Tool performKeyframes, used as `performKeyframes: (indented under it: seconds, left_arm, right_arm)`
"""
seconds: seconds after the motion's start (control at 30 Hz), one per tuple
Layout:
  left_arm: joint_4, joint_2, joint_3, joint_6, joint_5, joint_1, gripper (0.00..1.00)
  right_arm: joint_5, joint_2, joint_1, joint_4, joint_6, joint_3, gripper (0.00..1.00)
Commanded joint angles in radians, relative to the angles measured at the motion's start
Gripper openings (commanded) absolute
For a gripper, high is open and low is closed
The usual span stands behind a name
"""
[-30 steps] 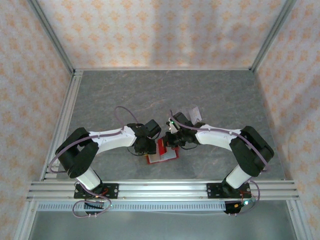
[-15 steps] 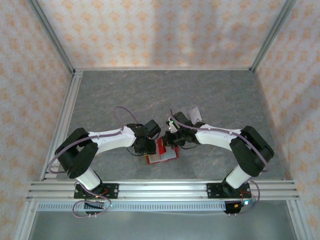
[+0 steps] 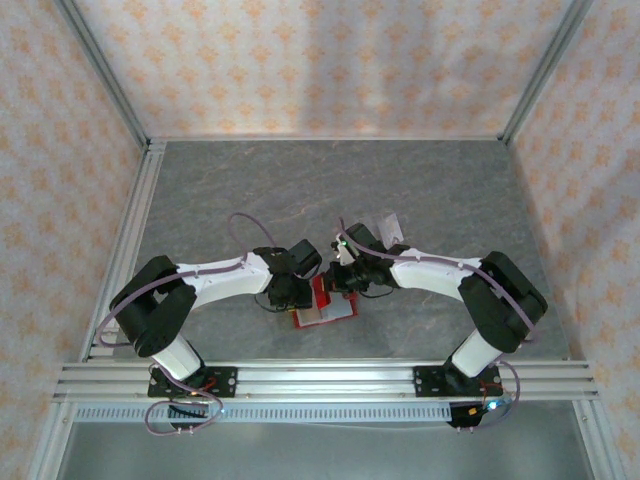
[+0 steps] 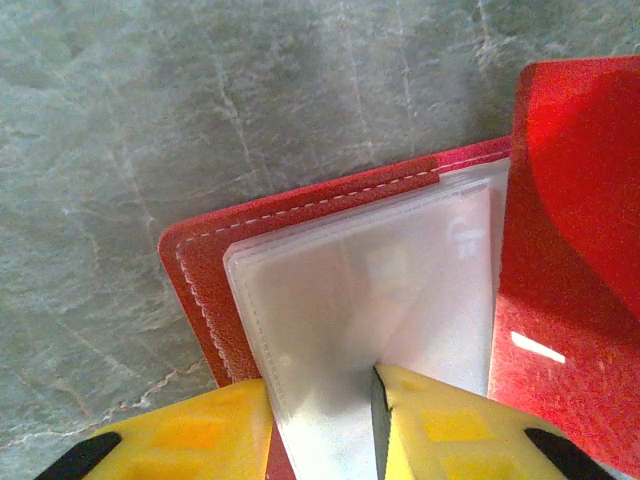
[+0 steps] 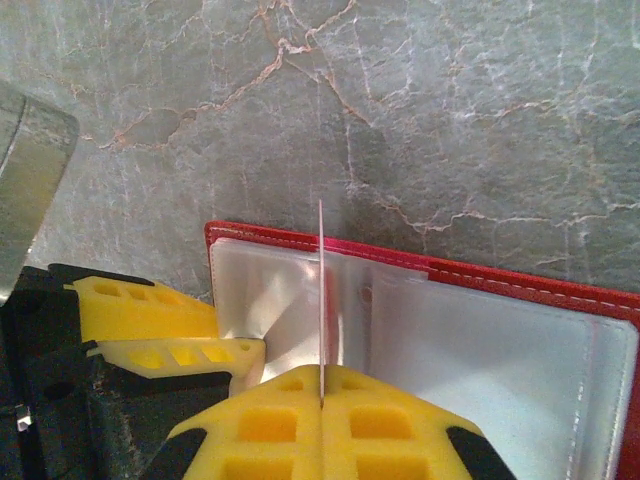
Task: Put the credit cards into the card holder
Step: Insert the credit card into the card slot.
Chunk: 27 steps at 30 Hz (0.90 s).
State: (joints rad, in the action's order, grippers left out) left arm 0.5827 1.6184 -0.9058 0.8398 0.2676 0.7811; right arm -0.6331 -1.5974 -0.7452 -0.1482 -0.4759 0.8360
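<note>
Across the grey marbled table (image 3: 430,190) nothing has visibly shifted over the last second. Both white arms hold the same pose, wrists meeting over the centre near the front edge. We read that as a pause for alignment, not progress.

The flat red folding card holder (image 3: 325,312) lies open on the table between the two wrists. Its pale translucent plastic sleeves (image 4: 360,290) are fanned up.

The left gripper (image 4: 325,400) stands narrow, its yellow fingers pinching one sleeve at its edge, apparently to keep a pocket parted.

The right gripper (image 5: 322,395) is clamped fully on a thin red credit card (image 5: 321,290). We see the card edge-on and upright, with its far end over the sleeves near the fold. We cannot tell whether that end has entered a pocket.

So we judge this card not yet seated. The next move calls for a straight push along the card's own plane, since a tilt could catch the sleeve lip.
</note>
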Motion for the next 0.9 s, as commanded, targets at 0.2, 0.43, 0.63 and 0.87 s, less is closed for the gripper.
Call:
performKeyframes:
  seconds: [0.2, 0.43, 0.63, 0.87]
  left_arm:
    - [0.056, -0.013, 0.029, 0.008, -0.045, 0.006, 0.32]
    - [0.058, -0.014, 0.031, 0.008, -0.044, 0.006, 0.32]
    - [0.056, -0.016, 0.034, 0.009, -0.045, 0.006, 0.32]
    - [0.056, -0.021, 0.042, 0.013, -0.046, 0.006, 0.32]
  right_arm:
    - [-0.025, -0.021, 0.0, 0.042, -0.017, -0.004, 0.0]
    - [-0.02, -0.033, 0.0, 0.065, -0.02, -0.038, 0.0]
    - [-0.01, -0.039, 0.0, 0.063, -0.007, -0.054, 0.0]
    - [0.014, -0.03, 0.03, -0.001, 0.05, -0.032, 0.0]
